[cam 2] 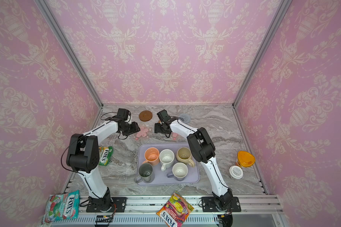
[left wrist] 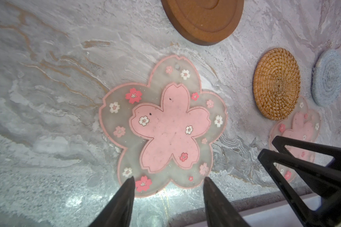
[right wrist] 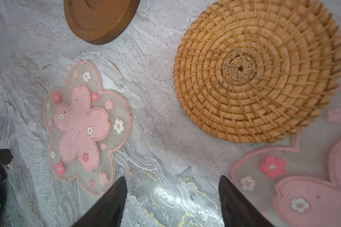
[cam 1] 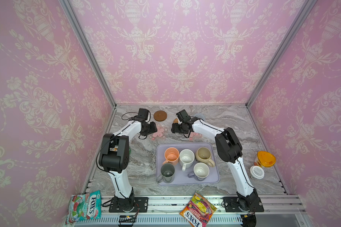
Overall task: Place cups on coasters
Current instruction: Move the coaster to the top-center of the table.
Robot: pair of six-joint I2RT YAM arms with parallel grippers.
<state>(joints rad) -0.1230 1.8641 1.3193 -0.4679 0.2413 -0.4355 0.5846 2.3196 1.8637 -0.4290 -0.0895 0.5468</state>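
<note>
Several cups stand on the lavender tray: peach, speckled white, beige, dark grey-green and lavender. The coasters lie beyond the tray: brown disc, rattan round, blue knitted round and two pink-flower ones. My left gripper hovers open over the near edge of one flower coaster. My right gripper hangs open over bare marble between the two flower coasters. Both are empty.
An orange-lidded container and a white-lidded jar stand at the right edge. A green candy bag lies behind the left arm. Two more candy bags rest on the front rail. Pink walls enclose three sides.
</note>
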